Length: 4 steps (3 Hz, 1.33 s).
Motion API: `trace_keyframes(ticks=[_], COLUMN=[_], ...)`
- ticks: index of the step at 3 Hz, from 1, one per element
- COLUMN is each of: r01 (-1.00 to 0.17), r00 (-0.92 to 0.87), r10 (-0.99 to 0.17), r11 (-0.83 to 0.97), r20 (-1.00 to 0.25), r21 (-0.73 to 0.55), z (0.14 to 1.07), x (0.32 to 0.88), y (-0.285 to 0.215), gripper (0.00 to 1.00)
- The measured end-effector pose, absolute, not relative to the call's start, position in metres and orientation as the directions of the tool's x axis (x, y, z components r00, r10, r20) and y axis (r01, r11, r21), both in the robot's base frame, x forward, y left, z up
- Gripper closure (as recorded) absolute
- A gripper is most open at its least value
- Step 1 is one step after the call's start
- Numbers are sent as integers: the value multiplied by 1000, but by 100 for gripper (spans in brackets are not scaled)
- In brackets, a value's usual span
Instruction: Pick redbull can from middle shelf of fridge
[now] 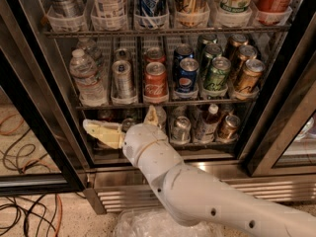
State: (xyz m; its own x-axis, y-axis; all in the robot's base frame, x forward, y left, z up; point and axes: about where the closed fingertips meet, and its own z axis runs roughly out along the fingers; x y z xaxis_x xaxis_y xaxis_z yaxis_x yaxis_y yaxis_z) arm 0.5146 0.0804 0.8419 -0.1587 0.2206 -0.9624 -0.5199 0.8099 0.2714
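The redbull can (122, 78), slim and silver-grey, stands at the front of the middle shelf (163, 103) of the fridge (42, 98), between a water bottle (86, 78) and a red Coca-Cola can (156, 82). My gripper (122, 123) is open, just below the front edge of that shelf and right under the redbull can. One cream finger (101, 132) points left and the other finger (151, 115) points up in front of the Coca-Cola lane. It holds nothing. My white arm (197, 196) rises from the lower right.
Blue Pepsi (187, 78), green (216, 75) and bronze cans (247, 78) fill the shelf to the right. Tall cans in clear cups (148, 6) stand above. Small cans and bottles (197, 127) stand below. Black door frames (281, 122) flank the opening. Cables (24, 211) lie on the floor.
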Motion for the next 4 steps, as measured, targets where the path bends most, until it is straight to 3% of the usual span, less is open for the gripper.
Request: trace_keyframes(ticks=[3, 4], r01=[-296, -248], r00=[-85, -147], r10=[-189, -179], r11=[942, 959], r20=[-978, -973], r21=[-156, -139], z=[866, 864], x=[544, 539], y=[89, 100], gripper=[0, 0])
